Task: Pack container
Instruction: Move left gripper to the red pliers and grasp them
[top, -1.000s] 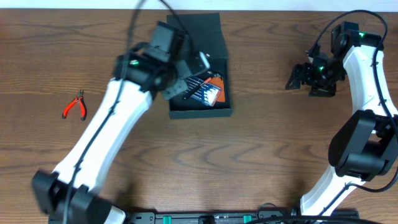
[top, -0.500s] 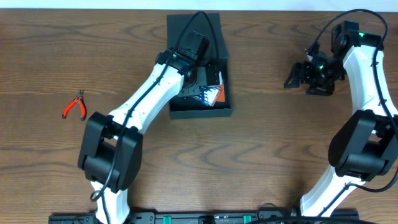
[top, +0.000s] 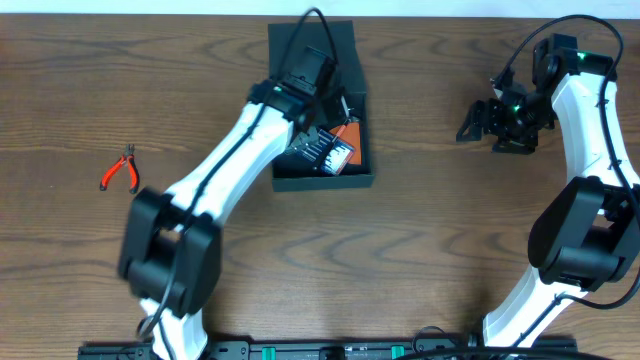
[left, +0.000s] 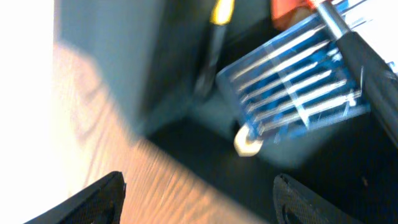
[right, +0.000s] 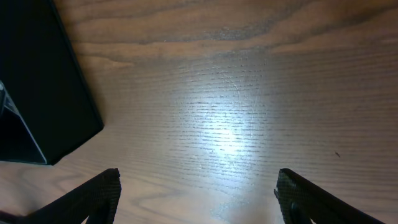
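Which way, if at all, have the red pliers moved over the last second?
No. The red pliers sit just as far left of the container as before.

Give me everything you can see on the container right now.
The container is a dark, matte, square box that looks like cardboard, sitting flat on the wooden table toward the far middle. Its flap lid is open, folded back away from the robot. Inside lie a clear blue case of thin metal rods, something orange and a yellow-tipped tool. The open left end effector hovers over its interior; contact cannot be told.
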